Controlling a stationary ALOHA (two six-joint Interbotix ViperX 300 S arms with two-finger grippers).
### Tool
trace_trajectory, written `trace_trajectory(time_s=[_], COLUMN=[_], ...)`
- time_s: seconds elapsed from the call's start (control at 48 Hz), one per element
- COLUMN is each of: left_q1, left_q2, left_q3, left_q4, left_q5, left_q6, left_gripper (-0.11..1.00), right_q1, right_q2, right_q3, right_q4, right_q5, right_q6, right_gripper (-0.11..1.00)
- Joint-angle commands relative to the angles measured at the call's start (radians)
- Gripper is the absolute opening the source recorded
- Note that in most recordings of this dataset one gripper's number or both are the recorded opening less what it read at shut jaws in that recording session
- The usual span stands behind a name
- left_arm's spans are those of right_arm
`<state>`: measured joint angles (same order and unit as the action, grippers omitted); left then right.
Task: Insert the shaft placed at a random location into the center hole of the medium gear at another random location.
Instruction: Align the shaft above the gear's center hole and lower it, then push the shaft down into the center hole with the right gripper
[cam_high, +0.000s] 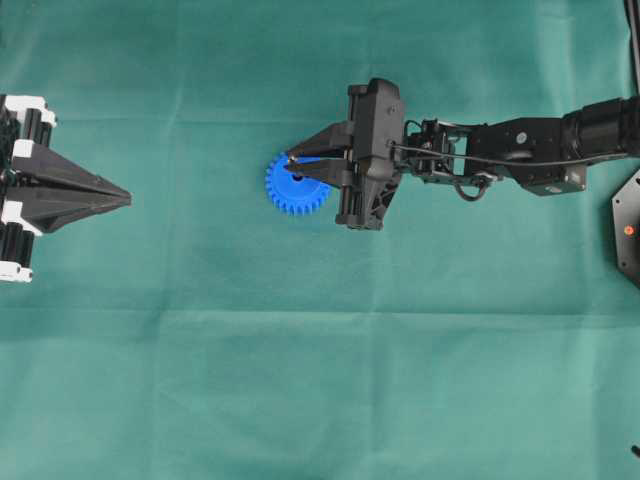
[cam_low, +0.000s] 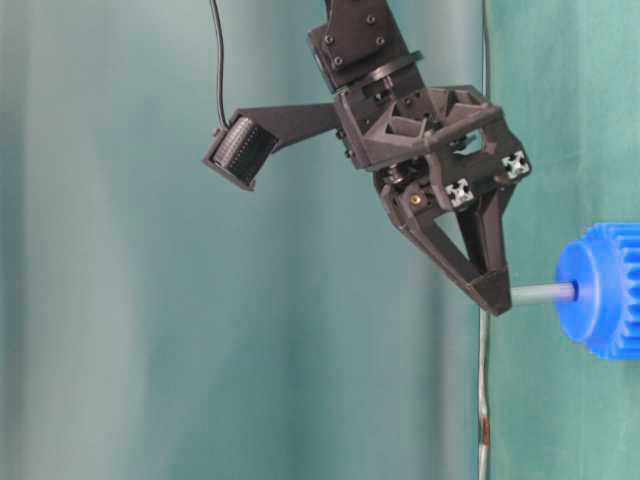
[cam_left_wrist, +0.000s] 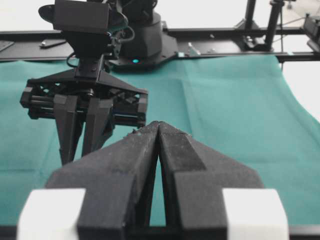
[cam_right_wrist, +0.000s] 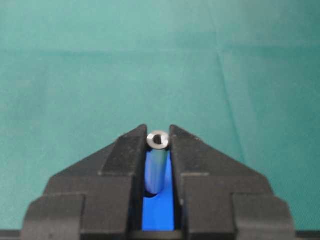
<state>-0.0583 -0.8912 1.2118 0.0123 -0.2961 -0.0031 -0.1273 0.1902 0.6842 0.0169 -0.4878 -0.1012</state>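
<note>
The right gripper (cam_right_wrist: 159, 145) is clamped on the small silvery-grey metal shaft (cam_right_wrist: 158, 165), whose far end meets the center hole (cam_low: 574, 291) of the bright blue toothed plastic gear (cam_high: 290, 188) lying on the green cloth (cam_high: 300, 380). The left gripper (cam_high: 125, 199), fingers pressed together, sits well apart at the cloth's edge.

Matte black right tool (cam_low: 492, 290), pointed fingers (cam_low: 455, 255), thin black cable (cam_low: 218, 60).

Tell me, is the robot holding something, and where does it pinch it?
The right gripper pinches the shaft at its top end. The left gripper holds nothing.
</note>
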Motion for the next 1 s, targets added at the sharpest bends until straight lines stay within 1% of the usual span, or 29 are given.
trace_trajectory(time_s=[0.0, 0.125, 0.417, 0.667, 0.98], left_q1=[0.003, 0.011, 0.023, 0.023, 0.021], left_q2=[0.005, 0.003, 0.002, 0.002, 0.006], left_q3=[-0.011, -0.011, -0.011, -0.011, -0.011], left_q4=[0.003, 0.002, 0.002, 0.003, 0.002], left_q5=[-0.002, 0.000, 0.003, 0.003, 0.003], left_q6=[0.002, 0.002, 0.003, 0.003, 0.003], left_gripper=[0.00, 0.00, 0.00, 0.00, 0.00], right_q1=[-0.003, -0.003, 0.009, 0.009, 0.003], right_q2=[-0.028, -0.051, -0.052, -0.028, 0.000], right_q3=[-0.006, 0.005, 0.009, 0.005, 0.006], right_q4=[0.002, 0.000, 0.000, 0.000, 0.000], right_q5=[-0.009, -0.009, -0.026, -0.052, -0.055], right_q6=[-0.011, -0.011, -0.011, -0.011, -0.011], right_gripper=[0.14, 0.14, 0.14, 0.14, 0.14])
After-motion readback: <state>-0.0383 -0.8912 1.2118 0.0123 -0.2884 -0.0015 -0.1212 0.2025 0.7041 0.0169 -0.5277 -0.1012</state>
